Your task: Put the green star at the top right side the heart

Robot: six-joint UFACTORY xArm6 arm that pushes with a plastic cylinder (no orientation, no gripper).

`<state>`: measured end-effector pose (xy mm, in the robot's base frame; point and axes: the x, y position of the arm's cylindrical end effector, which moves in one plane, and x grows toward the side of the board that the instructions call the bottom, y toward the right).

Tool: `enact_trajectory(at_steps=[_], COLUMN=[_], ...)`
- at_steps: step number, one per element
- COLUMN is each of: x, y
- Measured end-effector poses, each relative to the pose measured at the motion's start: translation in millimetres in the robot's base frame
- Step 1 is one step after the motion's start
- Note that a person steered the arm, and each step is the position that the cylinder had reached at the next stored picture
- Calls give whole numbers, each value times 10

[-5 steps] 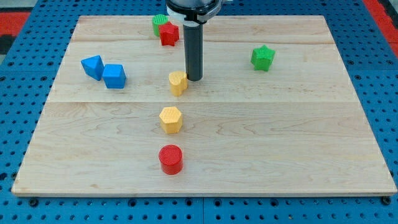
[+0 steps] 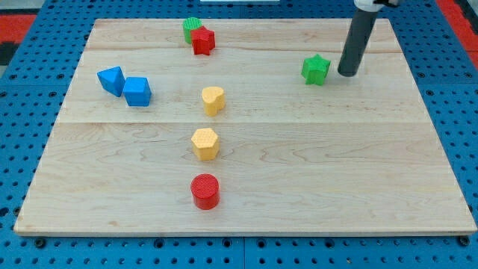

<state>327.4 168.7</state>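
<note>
The green star (image 2: 316, 69) lies on the wooden board at the view's upper right. The yellow heart (image 2: 213, 99) lies near the board's middle, well to the star's left and a little lower. My tip (image 2: 346, 73) rests on the board just to the right of the green star, a small gap apart from it. The dark rod rises from there out of the view's top.
A yellow hexagon (image 2: 205, 143) and a red cylinder (image 2: 205, 190) lie below the heart. Two blue blocks (image 2: 125, 84) sit at the left. A red star (image 2: 202, 40) and a green block (image 2: 191, 28) sit at the top. The board's right edge (image 2: 429, 112) is near my tip.
My tip has moved from just right of the yellow heart across to the right side of the green star. No block has moved.
</note>
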Motion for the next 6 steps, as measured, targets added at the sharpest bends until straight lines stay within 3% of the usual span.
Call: enact_trajectory(at_steps=[1,2,3,5,6], x=[-46,-46,-46,194,194], y=[-881,-1411,-1519,-1051,-1406])
